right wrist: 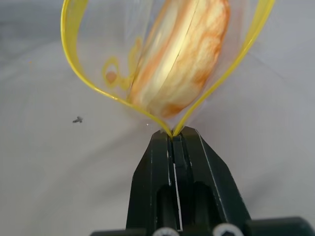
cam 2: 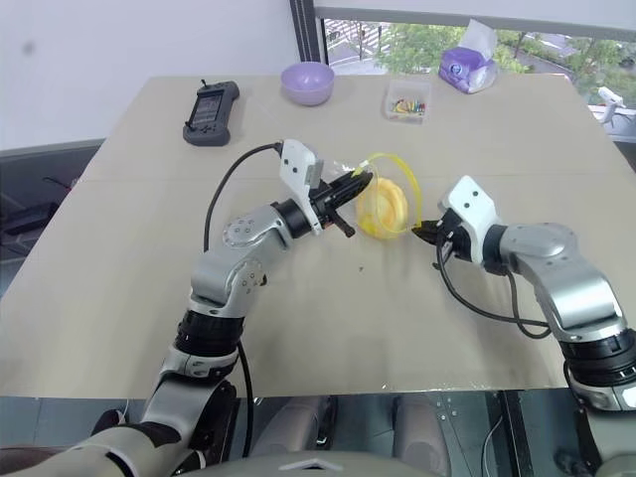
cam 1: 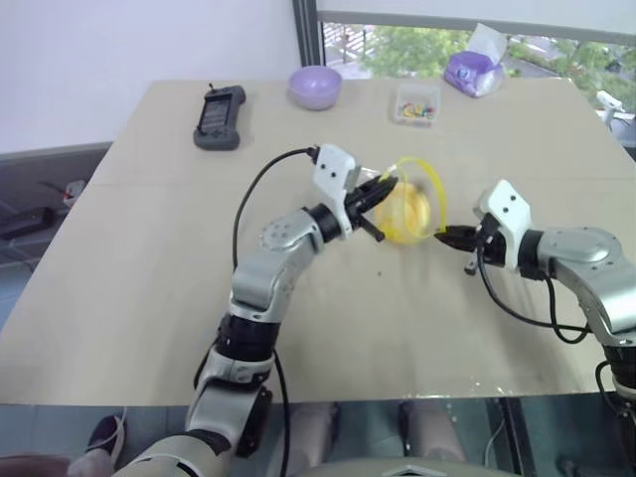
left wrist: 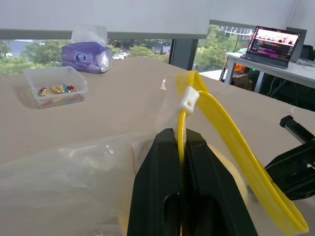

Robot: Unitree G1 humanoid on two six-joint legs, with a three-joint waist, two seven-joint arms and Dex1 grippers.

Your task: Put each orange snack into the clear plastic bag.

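A: Where is the clear plastic bag found?

B: Above the tabletop, pinched at its yellow strip by the closed left hand and closed right hand.

A: And the orange snack?

B: It is seen inside the bag.

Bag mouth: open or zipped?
Open. The bag's yellow zip strip spreads into a loop around the snack, pinched at opposite ends by left gripper and right gripper.

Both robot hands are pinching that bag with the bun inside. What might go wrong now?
The orange snack sits behind the clear plastic bag's gaping mouth; tilted, it might roll out. The left end effector and right end effector pinch only the thin yellow zip strip, which may slip free. Pulling apart could tear the plastic.
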